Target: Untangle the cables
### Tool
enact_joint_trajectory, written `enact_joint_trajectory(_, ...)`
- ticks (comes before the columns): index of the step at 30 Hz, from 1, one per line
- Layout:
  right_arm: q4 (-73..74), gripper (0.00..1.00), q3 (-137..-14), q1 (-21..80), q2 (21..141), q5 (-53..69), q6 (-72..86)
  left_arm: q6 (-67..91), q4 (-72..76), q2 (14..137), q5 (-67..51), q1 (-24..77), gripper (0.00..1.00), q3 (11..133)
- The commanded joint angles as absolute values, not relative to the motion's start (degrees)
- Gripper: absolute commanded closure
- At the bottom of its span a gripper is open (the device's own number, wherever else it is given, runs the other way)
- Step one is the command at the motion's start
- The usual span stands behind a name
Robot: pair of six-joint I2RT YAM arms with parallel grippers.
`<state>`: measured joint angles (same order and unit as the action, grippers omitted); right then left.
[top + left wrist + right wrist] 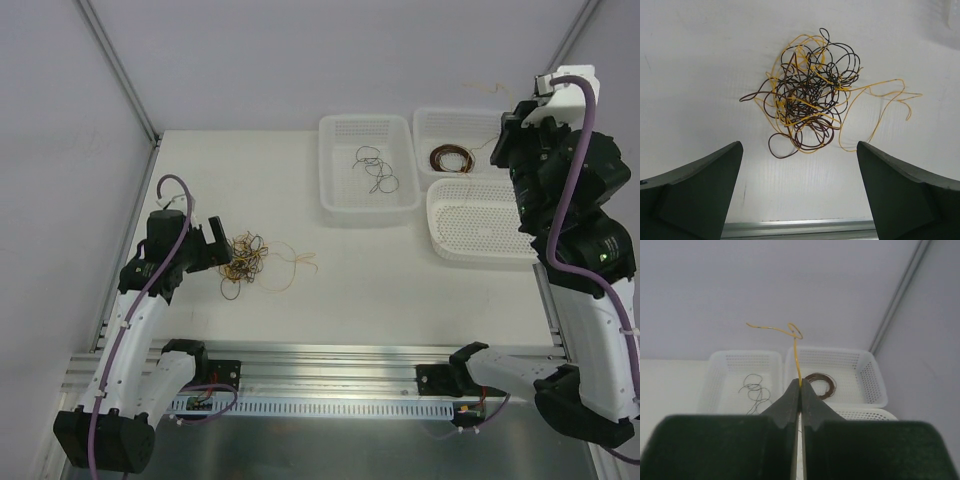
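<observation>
The cables (pixel 807 97) lie mostly as one knotted heap of yellow, black and brown strands on the table (pixel 400 280). The left gripper (pixel 799 146) hangs over the heap, fingers spread wide and empty, apparently lined up to pick out a strand. At the back right, one basket (pixel 366 122) holds black wires (pixel 375 170) and another (pixel 455 112) a brown coil (pixel 452 158), which suggests sorting by colour. The right gripper (pixel 800 390), pinched tight on a single yellow wire (pixel 796 347), holds it raised over them, probably bound for the third basket (pixel 480 215).

light: bright, even, diffuse | shadows: faint, soft | focus: wrist-view fingers (pixel 695 192) blurred | glare: mild on table (pixel 400 270)
</observation>
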<state>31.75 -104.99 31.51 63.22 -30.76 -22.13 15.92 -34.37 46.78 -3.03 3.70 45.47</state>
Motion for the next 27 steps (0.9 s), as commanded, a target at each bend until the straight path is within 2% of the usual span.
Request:
enact_joint_trajectory(1, 26.5, 1.00, -106.6, 26.7, 65.3, -32.4, -25.7, 15.1, -34.5, 45.7, -0.5, 3.7, 0.01, 44.8)
enact_joint_trajectory(12, 23.2, 0.99, -103.5, 6.8, 70.3, -20.6, -16.9, 15.2, -34.5, 46.0, -2.0, 3.7, 0.01, 44.0)
enact_joint_trajectory(19, 17.7, 0.99, -87.3, -2.5, 70.0, -16.8, -5.3, 15.2, -34.5, 46.2, -2.5, 3.6, 0.01, 44.0)
enact_joint_trajectory(27, 16.4, 0.99, -70.6, -12.5, 72.1, -10.7, 16.3, 15.6, -34.5, 46.8, -3.6, 3.6, 0.01, 43.7)
